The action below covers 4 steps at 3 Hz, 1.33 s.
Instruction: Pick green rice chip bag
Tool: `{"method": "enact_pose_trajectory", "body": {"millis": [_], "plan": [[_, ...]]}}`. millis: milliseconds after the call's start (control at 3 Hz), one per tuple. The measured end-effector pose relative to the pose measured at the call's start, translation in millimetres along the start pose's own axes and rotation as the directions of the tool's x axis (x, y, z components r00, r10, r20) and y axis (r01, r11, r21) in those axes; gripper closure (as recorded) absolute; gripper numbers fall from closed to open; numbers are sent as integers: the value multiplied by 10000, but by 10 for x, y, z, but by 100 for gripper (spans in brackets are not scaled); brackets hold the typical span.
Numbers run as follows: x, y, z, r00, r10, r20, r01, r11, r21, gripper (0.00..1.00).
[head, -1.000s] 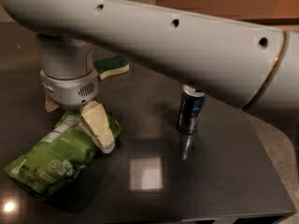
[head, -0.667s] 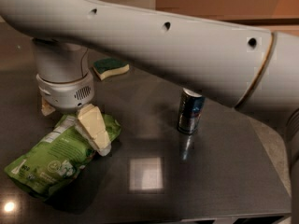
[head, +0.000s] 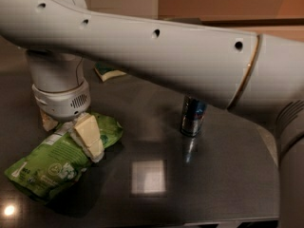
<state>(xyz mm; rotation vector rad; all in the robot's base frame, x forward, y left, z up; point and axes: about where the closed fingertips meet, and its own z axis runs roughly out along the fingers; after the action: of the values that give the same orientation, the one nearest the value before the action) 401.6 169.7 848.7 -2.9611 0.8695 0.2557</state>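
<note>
Straddling green rice chip bag (head: 52, 163) — claw (head: 68, 130) spread, fingers (head: 88, 137) touching it.

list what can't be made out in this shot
All in the camera view:
- gripper, down over the green rice chip bag's upper end: it hides part of the bag.
- bag's print: too blurred to read.
- can: top hidden behind the arm.
- sponge: partly hidden behind the arm.

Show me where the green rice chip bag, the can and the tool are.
green rice chip bag (head: 54, 167), camera view, middle of pouch
can (head: 192, 121), camera view, side wall
tool (head: 71, 139), camera view, gap between fingers straddling bag
</note>
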Motion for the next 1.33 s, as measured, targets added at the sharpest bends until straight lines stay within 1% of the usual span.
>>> {"method": "enact_pose_trajectory", "body": {"millis": [333, 1000, 1333], "plan": [[-3, 2, 29, 10000, -34, -44, 33, 9999, -97, 42], [-20, 18, -127, 9998, 87, -172, -88, 10000, -36, 87], [-53, -2, -306, 9994, 240, -259, -240, 9997, 4, 100]]}}
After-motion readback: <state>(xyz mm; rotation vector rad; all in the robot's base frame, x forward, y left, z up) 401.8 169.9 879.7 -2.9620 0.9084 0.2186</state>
